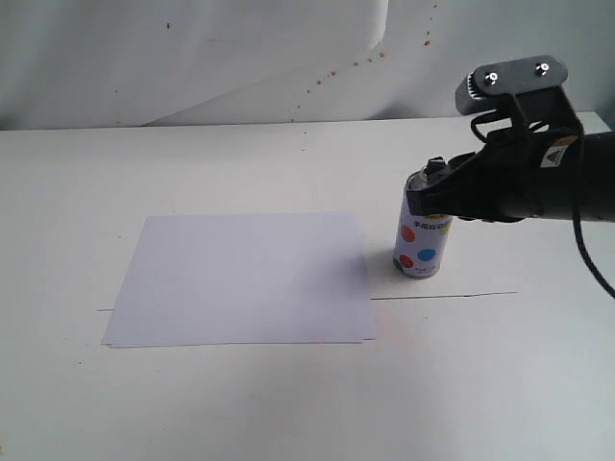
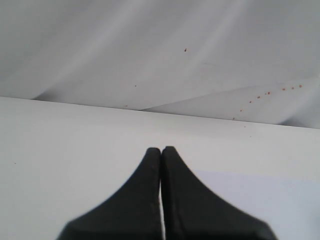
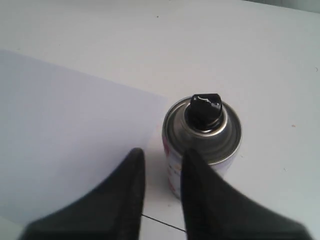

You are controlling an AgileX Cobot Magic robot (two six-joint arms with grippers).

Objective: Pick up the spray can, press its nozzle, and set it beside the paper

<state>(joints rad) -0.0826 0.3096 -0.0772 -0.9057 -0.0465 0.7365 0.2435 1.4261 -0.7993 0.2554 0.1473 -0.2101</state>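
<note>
The spray can (image 1: 423, 240) stands upright on the white table, just right of the paper (image 1: 245, 279), with a small gap between them. Its black nozzle (image 1: 435, 166) sits on the silver top. My right gripper (image 1: 425, 199) reaches in from the right at the height of the can's top. In the right wrist view its fingers (image 3: 162, 153) stand a little apart with nothing between them. The can (image 3: 220, 142) and nozzle (image 3: 206, 107) lie just beyond one fingertip, and the paper (image 3: 65, 120) is beside them. My left gripper (image 2: 161, 150) is shut and empty over the table, near the paper's corner (image 2: 270, 200).
A thin dark line (image 1: 452, 295) runs across the table under the can's front. A white backdrop (image 1: 192, 58) with small red specks (image 1: 365, 62) hangs behind the table. A faint pink stain (image 1: 394, 331) marks the table by the paper's near right corner.
</note>
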